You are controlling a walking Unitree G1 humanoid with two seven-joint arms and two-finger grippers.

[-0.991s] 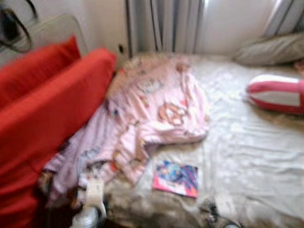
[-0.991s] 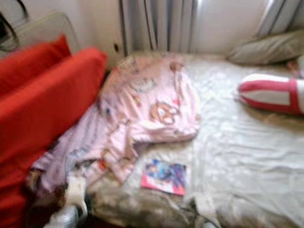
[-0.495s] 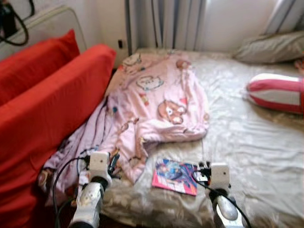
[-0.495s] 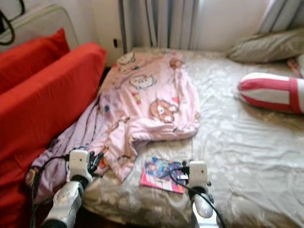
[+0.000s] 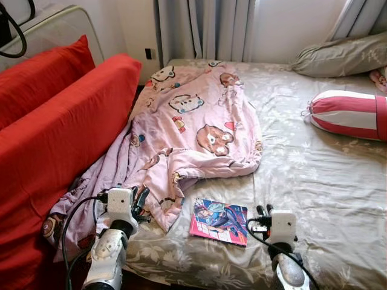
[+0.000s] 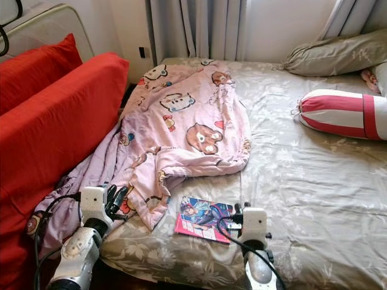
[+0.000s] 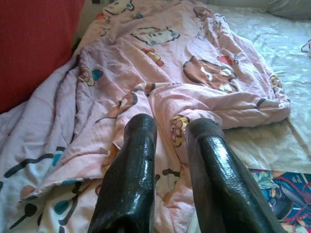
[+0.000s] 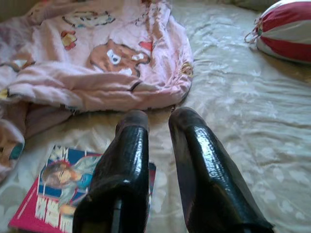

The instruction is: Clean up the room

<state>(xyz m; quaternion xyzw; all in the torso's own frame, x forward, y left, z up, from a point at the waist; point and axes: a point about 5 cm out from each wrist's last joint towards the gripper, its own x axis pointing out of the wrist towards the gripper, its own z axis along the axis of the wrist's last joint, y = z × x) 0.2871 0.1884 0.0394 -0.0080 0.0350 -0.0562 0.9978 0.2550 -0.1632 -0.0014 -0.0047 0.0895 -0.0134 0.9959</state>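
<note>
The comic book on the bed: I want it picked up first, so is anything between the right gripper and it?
Nothing visible is. The comic book lies flat on bare sheet, just ahead and left of the open right gripper. The pink blanket stops short of it.

Count, all placed vs. the bed [image 5: 326, 181]:

- 1 bed, w/ floral beige sheet.
- 1 pink cartoon-print blanket [image 5: 193, 127], crumpled on the bed's left half, spilling over its left edge.
- 1 magazine [image 5: 219, 221], flat on the bed near its front edge, just beside the blanket's lower fold.
- 1 red-and-white striped bolster [image 5: 349, 115] on the bed's right side.
- 1 beige pillow [image 5: 338, 57] at the bed's far right corner.
- 2 red cushions [image 5: 66, 127], stacked along the bed's left side.
- 1 set of grey curtains [image 5: 202, 30] behind the bed's far end.
- 2 robot hands at the bed's front edge: left hand [image 5: 141, 199] by the blanket, right hand [image 5: 263, 211] by the magazine.
</note>
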